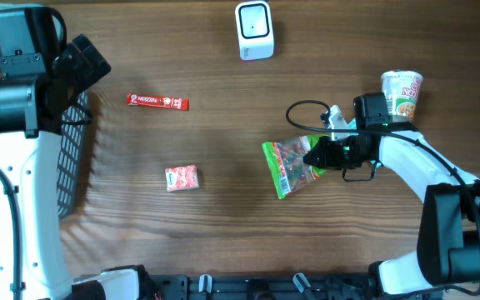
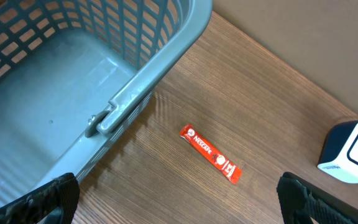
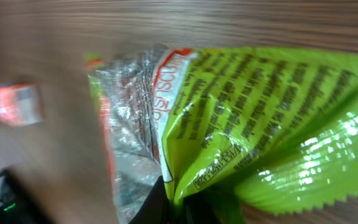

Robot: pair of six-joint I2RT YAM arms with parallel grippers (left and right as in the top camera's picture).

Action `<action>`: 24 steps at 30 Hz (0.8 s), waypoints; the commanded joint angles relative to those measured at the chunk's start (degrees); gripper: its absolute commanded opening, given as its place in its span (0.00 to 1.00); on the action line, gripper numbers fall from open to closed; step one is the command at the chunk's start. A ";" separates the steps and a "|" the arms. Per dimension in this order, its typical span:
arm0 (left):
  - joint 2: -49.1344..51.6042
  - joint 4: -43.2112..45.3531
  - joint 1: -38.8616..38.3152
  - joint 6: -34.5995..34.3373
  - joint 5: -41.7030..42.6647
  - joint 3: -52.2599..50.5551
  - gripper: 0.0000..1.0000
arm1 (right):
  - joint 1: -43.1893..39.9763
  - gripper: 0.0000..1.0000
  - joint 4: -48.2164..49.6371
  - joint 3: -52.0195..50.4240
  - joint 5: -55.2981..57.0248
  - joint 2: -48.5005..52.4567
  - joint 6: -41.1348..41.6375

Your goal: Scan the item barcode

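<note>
Closest in, your right gripper [image 3: 173,208] is clamped shut on the edge of the green snack bag [image 3: 260,124], at the table's right-centre. Expect it to be light, crinkly, slippery and floppy, so hold the sealed edge, not the belly. Farther off stands the scanner [image 1: 254,31]. Your left gripper [image 2: 179,208] hangs wide open beside the basket [image 2: 55,93].

Lime-green snack bag [image 1: 290,171] with black print and a clear silvery panel, red stick sachet [image 1: 157,102] lettered white, red-and-white small packet [image 1: 182,178], white cup [image 1: 402,92] printed red and green, white scanner [image 1: 254,30], grey-blue lattice basket [image 2: 160,68], brown wood-grain surface [image 1: 223,233].
</note>
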 commanded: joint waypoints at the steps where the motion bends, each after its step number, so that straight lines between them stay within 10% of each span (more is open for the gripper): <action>1: -0.17 0.02 0.24 0.48 -0.52 0.59 1.00 | -2.38 0.04 -0.13 -0.26 -13.90 -1.51 -1.92; 12: -0.17 0.02 0.24 0.48 -0.52 0.59 1.00 | -9.44 0.04 -1.99 -0.26 -43.12 -1.51 -4.55; 24: -0.17 0.02 0.24 0.48 -0.55 0.59 1.00 | -16.17 0.04 -10.97 -0.26 -43.30 -13.66 -4.50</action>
